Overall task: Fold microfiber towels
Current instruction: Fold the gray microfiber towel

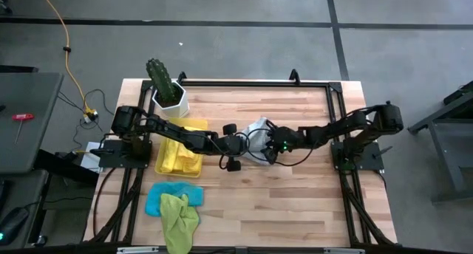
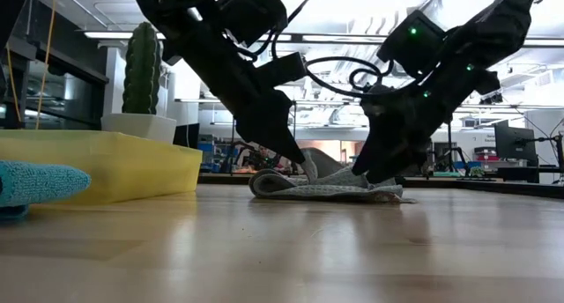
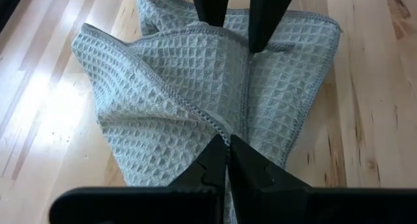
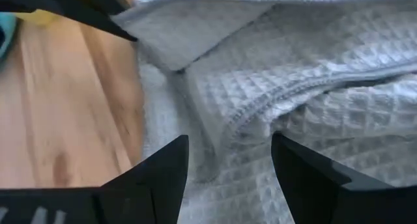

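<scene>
- From above, both arms meet at the middle of the wooden surface (image 1: 295,202) over a grey towel (image 1: 258,127). The left pincer (image 1: 250,142) is at its near-left side, the right pincer (image 1: 270,145) on its right. A yellow tray (image 1: 179,159) with yellow towels (image 1: 177,147) sits left of them beside a potted cactus (image 1: 164,83); a blue towel (image 1: 157,196) and a green towel (image 1: 179,218) lie nearer the front edge.
- At table height, the grey towel (image 2: 322,187) lies crumpled flat, one corner lifted by the left pincer (image 2: 303,167); the right pincer (image 2: 374,173) is down at its other end.
- The left wrist shows the left pincer (image 3: 228,149) clenched on a fold of the grey towel (image 3: 195,74).
- The right wrist shows the right pincer (image 4: 229,160) released, fingers spread over the grey towel (image 4: 313,74).
</scene>
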Available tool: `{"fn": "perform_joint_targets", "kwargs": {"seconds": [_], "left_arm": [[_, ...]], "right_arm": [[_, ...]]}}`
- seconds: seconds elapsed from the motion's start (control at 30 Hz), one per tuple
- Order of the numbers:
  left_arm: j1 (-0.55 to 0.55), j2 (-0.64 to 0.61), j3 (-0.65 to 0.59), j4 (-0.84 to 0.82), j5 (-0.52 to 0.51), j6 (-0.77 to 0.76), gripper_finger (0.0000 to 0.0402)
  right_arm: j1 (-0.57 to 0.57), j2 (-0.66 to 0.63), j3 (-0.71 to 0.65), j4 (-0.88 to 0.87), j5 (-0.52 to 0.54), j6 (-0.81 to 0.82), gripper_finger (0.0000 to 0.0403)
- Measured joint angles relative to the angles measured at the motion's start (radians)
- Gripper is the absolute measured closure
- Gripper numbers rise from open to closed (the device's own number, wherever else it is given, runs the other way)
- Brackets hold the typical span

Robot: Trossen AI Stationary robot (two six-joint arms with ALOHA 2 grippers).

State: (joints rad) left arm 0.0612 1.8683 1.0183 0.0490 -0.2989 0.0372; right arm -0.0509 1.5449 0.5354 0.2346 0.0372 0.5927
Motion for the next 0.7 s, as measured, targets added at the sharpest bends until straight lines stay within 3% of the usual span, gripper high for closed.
{"fn": "perform_joint_targets", "kwargs": {"seconds": [0.23, 0.7], "left_arm": [[0.000, 0.000, 0.000, 0.001, 0.000, 0.000, 0.0401], [0.000, 0.000, 0.000, 0.000, 0.000, -0.001, 0.0401]], "right_arm": [[0.001, 0.006, 0.000, 0.021, -0.032, 0.007, 0.0204], [-0.015, 0.052, 0.000, 0.084, -0.036, -0.039, 0.0302]]}}
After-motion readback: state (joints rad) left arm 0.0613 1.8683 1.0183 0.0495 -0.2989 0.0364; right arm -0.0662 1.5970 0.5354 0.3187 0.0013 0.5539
